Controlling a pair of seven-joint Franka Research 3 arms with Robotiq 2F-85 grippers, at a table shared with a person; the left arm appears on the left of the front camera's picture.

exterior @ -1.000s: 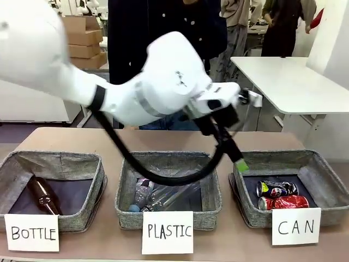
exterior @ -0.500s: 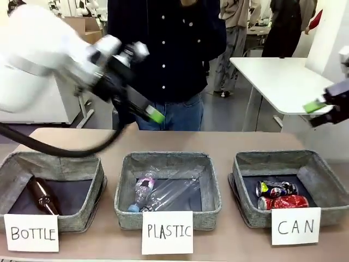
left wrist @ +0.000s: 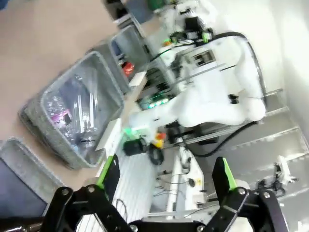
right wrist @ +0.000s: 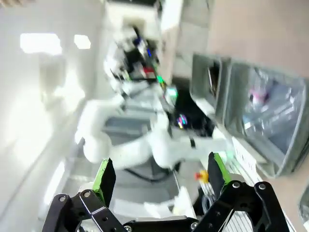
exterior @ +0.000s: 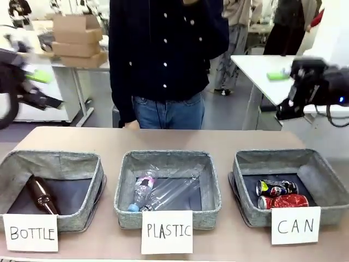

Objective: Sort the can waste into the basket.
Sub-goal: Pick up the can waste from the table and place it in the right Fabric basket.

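Two cans lie side by side in the grey basket (exterior: 272, 159) behind the "CAN" card (exterior: 295, 226) at the right: the black can (exterior: 276, 188) at the back, the red can (exterior: 283, 202) in front. My left gripper (exterior: 41, 87) hangs high at the far left, away from the bins; in the left wrist view it (left wrist: 166, 176) stands open with nothing between its fingers. My right gripper (exterior: 281, 93) is raised above and behind the CAN basket; the right wrist view shows it (right wrist: 159, 175) open and holding nothing.
The middle bin (exterior: 168, 158) marked "PLASTIC" holds clear plastic bottles, and the left bin (exterior: 54, 159) marked "BOTTLE" holds a brown glass bottle (exterior: 41, 196). A person in a dark shirt (exterior: 163, 49) stands at the table's far edge. Bare tabletop (exterior: 163, 141) lies behind the bins.
My left arm has swung from over the middle and right bins back up to the far left. The right gripper has come into view at the right. The cans have not moved.
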